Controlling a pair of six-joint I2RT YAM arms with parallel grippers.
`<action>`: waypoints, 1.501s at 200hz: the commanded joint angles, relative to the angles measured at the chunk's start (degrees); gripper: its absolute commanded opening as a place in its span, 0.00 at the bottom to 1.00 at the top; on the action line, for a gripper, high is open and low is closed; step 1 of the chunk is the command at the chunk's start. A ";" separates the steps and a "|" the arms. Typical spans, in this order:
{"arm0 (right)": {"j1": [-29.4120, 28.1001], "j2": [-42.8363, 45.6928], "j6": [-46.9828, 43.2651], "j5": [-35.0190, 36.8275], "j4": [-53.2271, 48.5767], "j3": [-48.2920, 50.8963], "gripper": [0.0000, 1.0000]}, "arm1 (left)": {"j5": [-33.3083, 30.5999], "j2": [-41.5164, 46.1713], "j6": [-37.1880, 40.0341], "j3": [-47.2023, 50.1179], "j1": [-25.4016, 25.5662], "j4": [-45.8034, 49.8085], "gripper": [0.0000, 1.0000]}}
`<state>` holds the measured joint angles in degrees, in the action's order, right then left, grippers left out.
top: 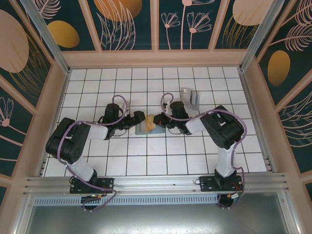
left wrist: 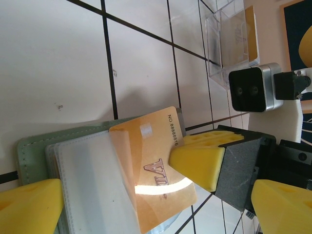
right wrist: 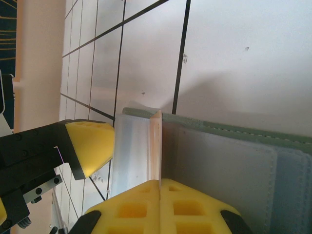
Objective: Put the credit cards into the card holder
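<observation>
So, top view first: both arms lean in over the card holder (top: 142, 129), which lies flat on the tiled table (top: 146, 161). The right gripper (top: 157, 122) sits at the holder's right edge, clenched on a gold card (top: 150, 121). The left gripper (top: 138, 119) hovers at the holder's left edge, spread wide and holding nothing. Well beyond the holder, up and to the right, stands a clear stand (top: 190, 99) with what look like more cards.

Left wrist view: the gold card (left wrist: 156, 175) lies tilted across the card holder (left wrist: 29, 146), one corner over its clear pockets. One of the right gripper's fingers (left wrist: 197, 161) pinches the card by its outer long edge, I'd guess so the edge toward the holder stays free to slide into a slot. The left gripper (left wrist: 153, 200) straddles the holder with its jaws apart, probably ready to pin the sleeve so it doesn't skate away. The clear stand (left wrist: 229, 44) is off past the holder.

Right wrist view: the right gripper (right wrist: 160, 183) is shut on the gold card (right wrist: 156, 146), seen edge-on and standing on the card holder (right wrist: 243, 129) right at a pocket mouth. One of the left gripper's fingers (right wrist: 90, 146) waits just beside the holder's end. My read is the card is lined up but not in yet.
</observation>
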<state>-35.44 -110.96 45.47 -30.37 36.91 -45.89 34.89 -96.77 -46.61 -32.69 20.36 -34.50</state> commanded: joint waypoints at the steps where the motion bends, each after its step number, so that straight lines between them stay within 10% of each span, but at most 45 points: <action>1: -0.42 -1.63 0.42 0.34 2.02 0.56 0.00 | -2.48 -3.42 0.62 1.36 0.67 5.23 0.99; 300: -5.80 -3.82 11.75 11.65 17.87 5.73 0.00 | -3.35 -3.11 0.77 1.16 2.00 5.84 0.99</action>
<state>-40.29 -112.90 57.41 -20.38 54.30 -38.63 33.58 -96.75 -46.61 -32.58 21.10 -34.83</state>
